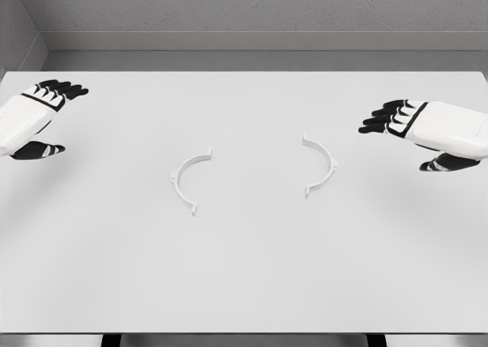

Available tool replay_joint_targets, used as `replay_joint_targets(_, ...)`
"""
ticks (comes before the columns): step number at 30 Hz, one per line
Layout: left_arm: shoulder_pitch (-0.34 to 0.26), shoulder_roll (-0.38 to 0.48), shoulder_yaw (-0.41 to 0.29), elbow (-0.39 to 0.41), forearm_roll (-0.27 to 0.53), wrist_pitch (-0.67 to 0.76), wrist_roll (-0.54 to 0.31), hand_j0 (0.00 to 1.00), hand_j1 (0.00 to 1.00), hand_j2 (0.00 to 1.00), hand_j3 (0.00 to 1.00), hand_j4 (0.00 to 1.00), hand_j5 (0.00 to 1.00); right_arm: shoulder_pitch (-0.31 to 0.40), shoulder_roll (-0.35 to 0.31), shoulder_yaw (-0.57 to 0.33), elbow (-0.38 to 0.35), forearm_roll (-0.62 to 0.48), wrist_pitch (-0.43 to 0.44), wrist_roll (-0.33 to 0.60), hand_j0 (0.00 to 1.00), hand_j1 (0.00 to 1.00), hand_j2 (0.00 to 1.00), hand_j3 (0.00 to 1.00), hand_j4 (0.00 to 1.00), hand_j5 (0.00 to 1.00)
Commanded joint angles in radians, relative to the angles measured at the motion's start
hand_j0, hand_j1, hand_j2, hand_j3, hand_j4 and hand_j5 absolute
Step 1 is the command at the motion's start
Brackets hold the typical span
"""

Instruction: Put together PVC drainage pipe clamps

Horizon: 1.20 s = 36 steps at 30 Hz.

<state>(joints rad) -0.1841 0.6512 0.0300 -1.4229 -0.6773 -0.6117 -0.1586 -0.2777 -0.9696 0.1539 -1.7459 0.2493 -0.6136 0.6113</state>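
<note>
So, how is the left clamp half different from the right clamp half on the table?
The left half bulges to the left, with its open side facing right; the right half bulges to the right, opening left. The left half lies slightly nearer the camera, the right half slightly farther back. The left half sits nearer the left hand, the right half nearer the right hand. Both are thin white arcs, flat on the table, apart and untouched.

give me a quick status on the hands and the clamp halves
Left robot hand and right robot hand both open, holding nothing, out at the table edges. Left clamp half and right clamp half lie apart on the table. Nothing between them.
</note>
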Motion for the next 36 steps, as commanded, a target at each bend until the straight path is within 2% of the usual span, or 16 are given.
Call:
replay_joint_targets(1, 0.000, -0.001, -0.002, -0.013, 0.005, 0.001, 0.001, 1.00, 1.00, 1.00, 1.00, 1.00, 1.00, 0.000, -0.003, -0.004, -0.004, -0.005, 0.003, 0.000, 1.00, 1.00, 1.00, 1.00, 1.00, 1.00)
replay_joint_targets(6, 0.005, -0.008, -0.012, -0.027, 0.001, 0.001, 0.001, 1.00, 1.00, 1.00, 1.00, 1.00, 1.00, -0.002, -0.003, -0.005, -0.003, -0.004, 0.003, 0.000, 1.00, 1.00, 1.00, 1.00, 1.00, 1.00)
replay_joint_targets(7, -0.005, -0.018, -0.039, -0.022, -0.004, 0.001, 0.001, 1.00, 1.00, 1.00, 1.00, 1.00, 1.00, 0.000, -0.003, -0.005, -0.001, -0.004, 0.003, 0.000, 1.00, 1.00, 1.00, 1.00, 1.00, 1.00)
replay_joint_targets(8, -0.011, -0.044, -0.053, -0.019, -0.028, 0.001, 0.001, 1.00, 1.00, 1.00, 1.00, 1.00, 1.00, -0.002, -0.003, -0.005, 0.003, -0.002, 0.003, 0.000, 1.00, 1.00, 1.00, 1.00, 1.00, 1.00)
replay_joint_targets(9, -0.014, -0.093, -0.061, -0.028, -0.111, 0.001, 0.001, 1.00, 1.00, 1.00, 1.00, 1.00, 1.00, -0.002, -0.003, -0.005, -0.001, -0.002, 0.003, 0.000, 1.00, 1.00, 1.00, 1.00, 1.00, 1.00)
replay_joint_targets(11, -0.038, -0.163, -0.061, -0.022, -0.200, 0.001, 0.001, 1.00, 1.00, 1.00, 1.00, 1.00, 1.00, -0.003, 0.000, -0.004, -0.004, -0.004, 0.003, 0.000, 1.00, 1.00, 1.00, 1.00, 1.00, 1.00)
replay_joint_targets(13, -0.054, -0.188, -0.082, -0.016, -0.220, 0.001, -0.013, 1.00, 1.00, 1.00, 1.00, 1.00, 1.00, 0.002, 0.009, 0.009, 0.009, -0.001, 0.003, 0.000, 1.00, 1.00, 1.00, 1.00, 1.00, 1.00)
replay_joint_targets(15, -0.067, -0.196, -0.140, -0.018, -0.232, 0.001, -0.015, 1.00, 1.00, 1.00, 1.00, 1.00, 1.00, 0.011, 0.002, 0.013, 0.014, 0.002, 0.003, 0.000, 1.00, 1.00, 1.00, 1.00, 1.00, 1.00)
replay_joint_targets(16, -0.072, -0.196, -0.151, -0.016, -0.232, 0.001, -0.015, 1.00, 1.00, 1.00, 1.00, 1.00, 1.00, 0.008, -0.052, 0.064, 0.013, 0.002, 0.003, -0.007, 1.00, 1.00, 1.00, 1.00, 1.00, 1.00)
replay_joint_targets(17, -0.072, -0.196, -0.173, -0.016, -0.234, 0.001, -0.015, 1.00, 1.00, 1.00, 1.00, 1.00, 1.00, 0.005, -0.116, 0.111, 0.013, 0.004, 0.057, -0.161, 1.00, 1.00, 1.00, 1.00, 1.00, 1.00)
replay_joint_targets(18, -0.072, -0.197, -0.202, -0.016, -0.234, 0.001, -0.015, 1.00, 1.00, 1.00, 1.00, 1.00, 1.00, 0.003, -0.135, 0.145, 0.011, 0.010, 0.117, -0.309, 1.00, 1.00, 1.00, 1.00, 1.00, 1.00)
replay_joint_targets(21, -0.072, -0.199, -0.245, -0.018, -0.248, 0.001, -0.015, 1.00, 1.00, 1.00, 1.00, 1.00, 1.00, 0.003, -0.121, 0.180, 0.013, 0.033, 0.137, -0.338, 1.00, 1.00, 1.00, 1.00, 1.00, 1.00)
replay_joint_targets(24, -0.078, -0.217, -0.249, -0.016, -0.248, 0.001, -0.015, 1.00, 1.00, 1.00, 1.00, 1.00, 1.00, -0.020, -0.078, 0.216, 0.014, 0.062, 0.181, -0.337, 1.00, 1.00, 1.00, 1.00, 1.00, 1.00)
replay_joint_targets(27, -0.081, -0.217, -0.245, -0.018, -0.246, 0.001, -0.015, 1.00, 1.00, 1.00, 1.00, 1.00, 1.00, -0.113, -0.038, 0.346, 0.039, 0.105, 0.247, -0.338, 1.00, 1.00, 1.00, 1.00, 1.00, 1.00)
replay_joint_targets(35, -0.095, -0.245, -0.266, -0.001, -0.268, 0.001, -0.015, 1.00, 1.00, 1.00, 1.00, 1.00, 1.00, -0.121, -0.001, 0.349, 0.052, 0.107, 0.247, -0.337, 1.00, 1.00, 1.00, 1.00, 1.00, 1.00)
replay_joint_targets(36, -0.097, -0.257, -0.265, 0.010, -0.292, 0.001, -0.015, 1.00, 1.00, 1.00, 1.00, 1.00, 1.00, -0.120, 0.008, 0.349, 0.059, 0.108, 0.247, -0.335, 1.00, 1.00, 1.00, 1.00, 1.00, 1.00)
